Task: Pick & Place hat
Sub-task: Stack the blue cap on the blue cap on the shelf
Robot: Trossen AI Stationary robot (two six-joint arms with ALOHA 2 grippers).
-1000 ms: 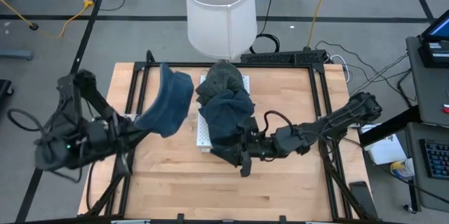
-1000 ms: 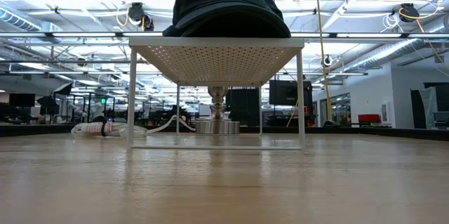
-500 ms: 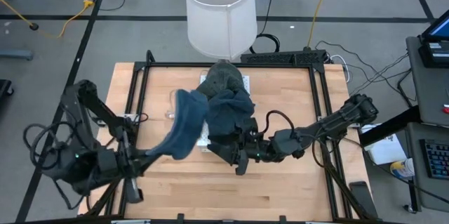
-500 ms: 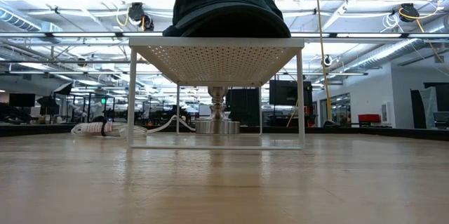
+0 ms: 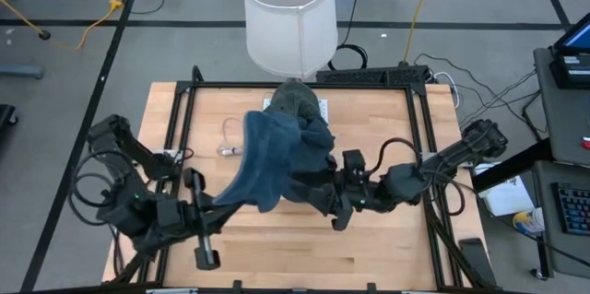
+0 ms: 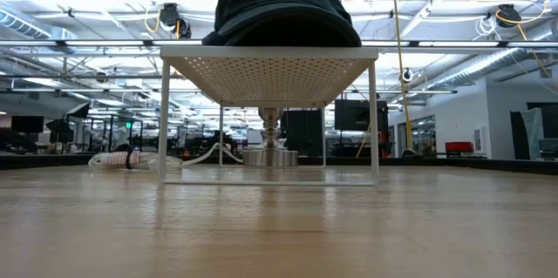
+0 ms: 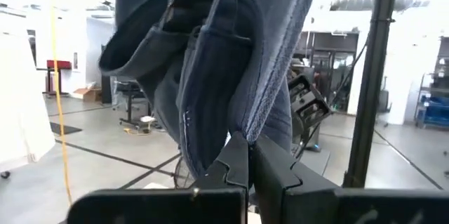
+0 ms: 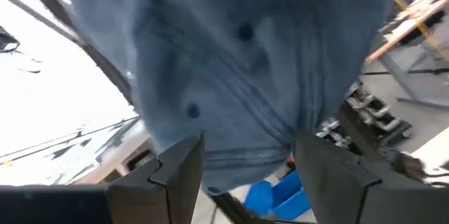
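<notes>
Hat (image 5: 268, 160) hangs in the air, brim clenched by left end effector (image 5: 214, 213); right end effector (image 5: 332, 204) spread wide.

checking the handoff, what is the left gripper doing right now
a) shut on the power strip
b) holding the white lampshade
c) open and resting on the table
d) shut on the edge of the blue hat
d: in the left wrist view the left gripper has its fingers pinched together on the edge of the blue hat, which hangs from it.
</notes>
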